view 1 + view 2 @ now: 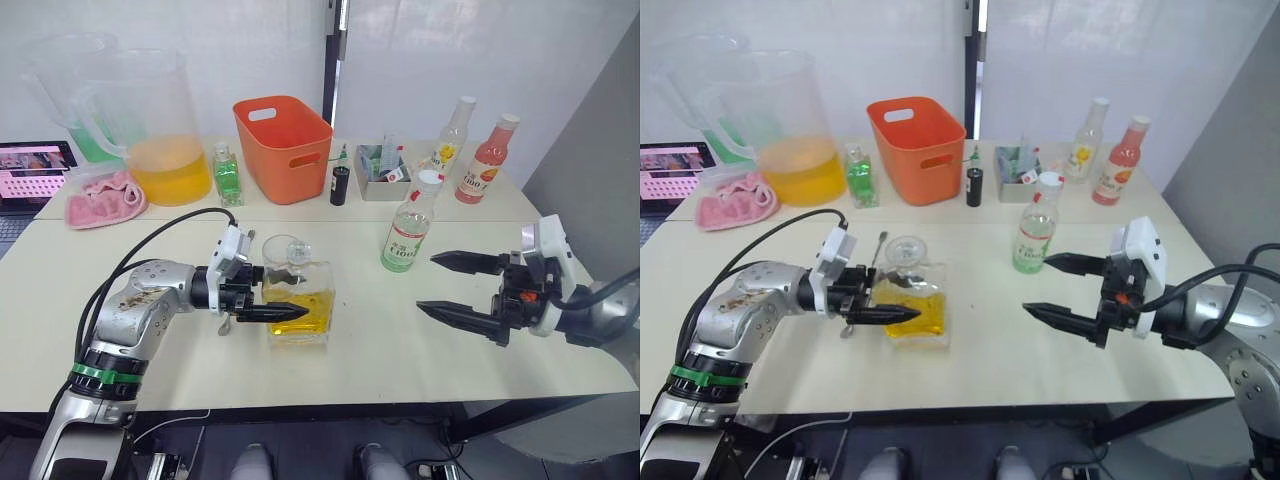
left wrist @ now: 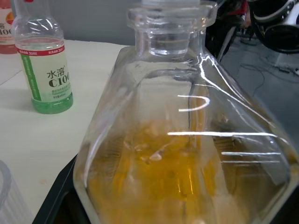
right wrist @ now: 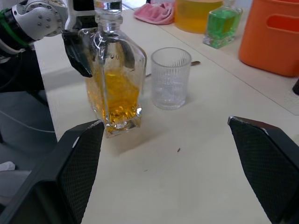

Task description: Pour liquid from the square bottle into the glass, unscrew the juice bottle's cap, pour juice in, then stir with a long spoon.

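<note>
The square bottle point(image 1: 298, 305), holding yellow-orange liquid point(image 3: 119, 93), is held upright just above the table with its stopper in. My left gripper point(image 1: 285, 300) is shut on it, one finger on each flat side. Just behind the bottle stands the empty glass point(image 3: 170, 77). The long spoon point(image 1: 878, 250) lies flat under the left gripper, its end beside the glass. Further right is the juice bottle point(image 1: 410, 235), upright, with its white cap point(image 1: 430, 178) on. My right gripper point(image 1: 425, 282) hovers open to the right of the juice bottle, pointing toward it, nothing between its fingers.
Along the back stand a big pitcher point(image 1: 160, 140) of orange liquid, a small green bottle point(image 1: 228, 178), an orange basket point(image 1: 283, 145), a small black bottle point(image 1: 340, 185), a grey tray point(image 1: 385, 178), and two more drink bottles point(image 1: 485, 165). A pink cloth point(image 1: 103, 198) lies far left.
</note>
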Tool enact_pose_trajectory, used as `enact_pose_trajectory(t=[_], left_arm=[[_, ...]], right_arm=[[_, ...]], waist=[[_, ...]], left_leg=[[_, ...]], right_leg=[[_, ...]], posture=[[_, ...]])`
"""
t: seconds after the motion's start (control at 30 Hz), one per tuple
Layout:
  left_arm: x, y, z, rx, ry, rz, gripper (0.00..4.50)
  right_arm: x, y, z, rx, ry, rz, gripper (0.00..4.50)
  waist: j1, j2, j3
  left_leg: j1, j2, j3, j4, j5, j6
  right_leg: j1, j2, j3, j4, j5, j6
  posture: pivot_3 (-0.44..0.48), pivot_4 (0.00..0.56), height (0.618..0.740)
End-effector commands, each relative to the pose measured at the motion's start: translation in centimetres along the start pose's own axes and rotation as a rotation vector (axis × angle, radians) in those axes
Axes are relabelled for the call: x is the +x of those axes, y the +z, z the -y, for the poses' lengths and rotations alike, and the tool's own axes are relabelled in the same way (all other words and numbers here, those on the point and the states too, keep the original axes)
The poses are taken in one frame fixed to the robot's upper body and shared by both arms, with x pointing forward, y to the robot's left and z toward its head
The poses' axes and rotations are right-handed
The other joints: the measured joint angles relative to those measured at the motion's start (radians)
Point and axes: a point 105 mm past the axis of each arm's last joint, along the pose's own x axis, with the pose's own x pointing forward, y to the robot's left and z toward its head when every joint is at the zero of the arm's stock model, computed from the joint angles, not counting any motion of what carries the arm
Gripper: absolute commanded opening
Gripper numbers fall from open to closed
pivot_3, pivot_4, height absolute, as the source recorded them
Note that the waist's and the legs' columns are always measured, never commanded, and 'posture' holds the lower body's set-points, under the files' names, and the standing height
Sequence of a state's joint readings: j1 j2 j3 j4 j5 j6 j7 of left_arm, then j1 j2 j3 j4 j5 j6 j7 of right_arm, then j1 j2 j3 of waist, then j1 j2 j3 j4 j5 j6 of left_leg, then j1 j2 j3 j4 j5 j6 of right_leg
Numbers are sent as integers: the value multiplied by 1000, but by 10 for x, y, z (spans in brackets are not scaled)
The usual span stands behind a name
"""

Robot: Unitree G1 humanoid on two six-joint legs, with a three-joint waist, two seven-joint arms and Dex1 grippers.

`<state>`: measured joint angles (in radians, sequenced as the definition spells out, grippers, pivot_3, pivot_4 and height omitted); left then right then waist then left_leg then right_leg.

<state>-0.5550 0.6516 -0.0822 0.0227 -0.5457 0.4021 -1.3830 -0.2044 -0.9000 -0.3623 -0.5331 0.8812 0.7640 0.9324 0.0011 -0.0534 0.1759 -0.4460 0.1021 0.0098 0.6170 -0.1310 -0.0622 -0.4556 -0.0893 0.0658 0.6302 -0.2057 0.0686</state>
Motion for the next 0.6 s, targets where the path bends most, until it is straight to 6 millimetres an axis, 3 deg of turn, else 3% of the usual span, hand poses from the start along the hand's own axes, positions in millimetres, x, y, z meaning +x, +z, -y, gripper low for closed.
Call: enact_pose_trajectory(t=[0.03, 0.4, 0.47, 0.53, 0.6], left_arm=[[3, 7, -2, 95, -30, 8, 2820], [-6, -25, -3, 41, -33, -65, 2820], [-9, -21, -3, 22, -33, -47, 3860], [-11, -18, -3, 13, -35, -34, 4471], [-11, -15, -2, 21, -28, -29, 4471]], right_arm=[[-4, 13, -5, -43, -13, 31, 4500], [-5, 14, -6, -42, -23, 24, 4500], [-5, 15, -6, -40, -18, 29, 4500], [-4, 15, -6, -39, -13, 27, 4500], [-3, 15, -5, -39, -10, 29, 4500]], waist=[[2, 0, 0], [2, 0, 0], [0, 0, 0], [1, 0, 0], [0, 0, 0]], left_leg=[[0, 0, 0, 0, 0, 0], [0, 0, 0, 1, 0, 0], [0, 0, 0, 1, 0, 0], [1, 0, -1, 1, 0, 0], [0, 0, -1, 2, 0, 0]], right_leg=[[0, 0, 0, 0, 0, 0], [1, 0, 0, 0, 0, -1], [1, 0, 0, 0, -1, -1], [1, 0, 0, 0, -1, -1], [1, 0, 0, 0, -1, -1]], posture=[[0, 150, 703], [0, 150, 703], [0, 150, 703], [0, 150, 703], [0, 150, 703]])
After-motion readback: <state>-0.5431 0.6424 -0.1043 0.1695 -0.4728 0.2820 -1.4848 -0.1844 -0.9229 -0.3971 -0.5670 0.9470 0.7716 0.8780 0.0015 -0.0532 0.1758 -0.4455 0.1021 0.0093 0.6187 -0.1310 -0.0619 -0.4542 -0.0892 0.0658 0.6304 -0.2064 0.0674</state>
